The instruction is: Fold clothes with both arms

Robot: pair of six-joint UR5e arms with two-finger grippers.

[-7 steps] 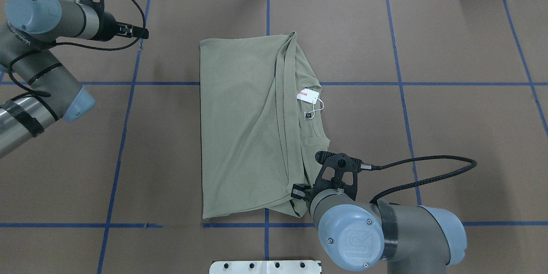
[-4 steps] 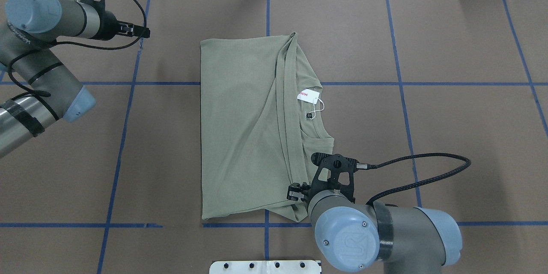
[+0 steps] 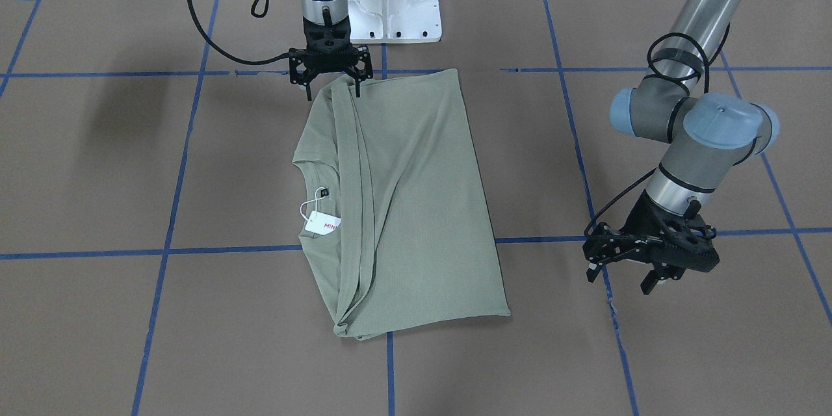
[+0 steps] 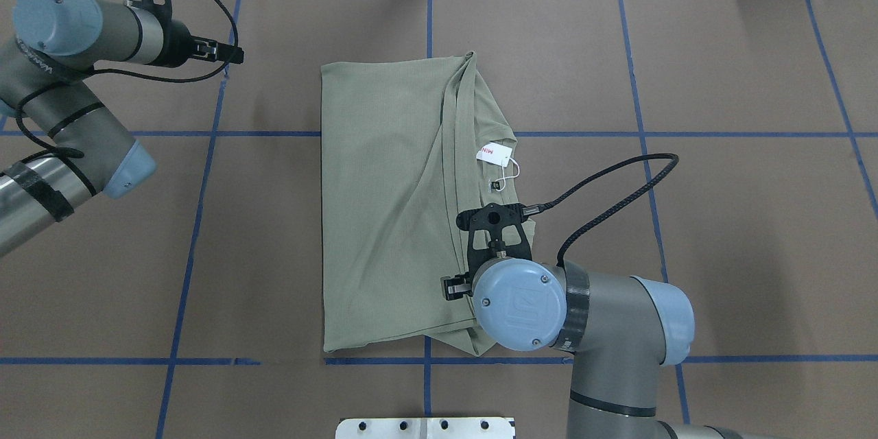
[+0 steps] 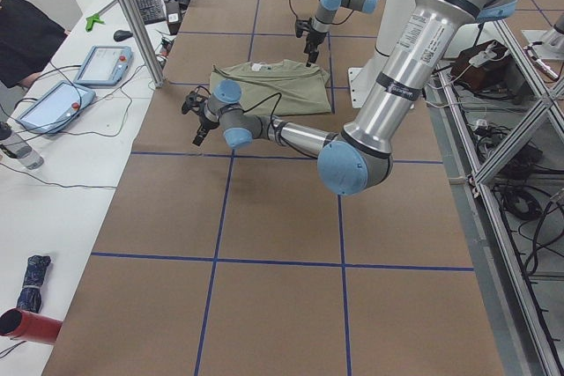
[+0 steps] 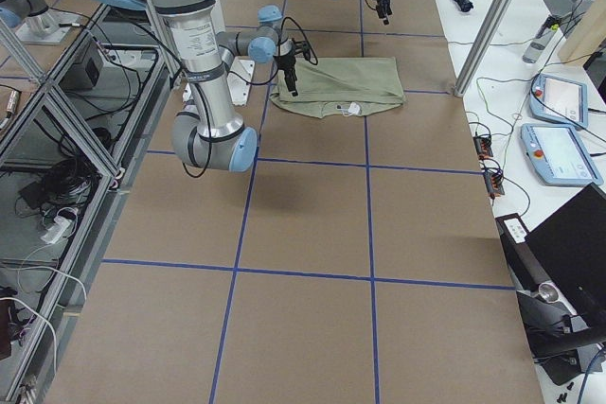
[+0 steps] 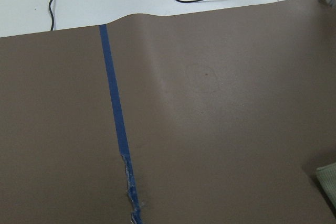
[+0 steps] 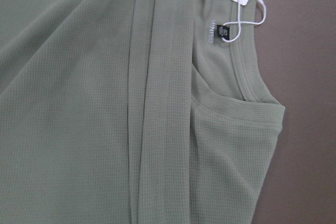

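Overhead exterior: shirt (image 4: 384, 206) long axis near-far, neck (image 4: 490, 175) rightward.

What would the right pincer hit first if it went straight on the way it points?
Most likely the green shirt: the right pincer points straight down over its folded corner nearest the robot. One fingertip may land just off the cloth, on the brown table.
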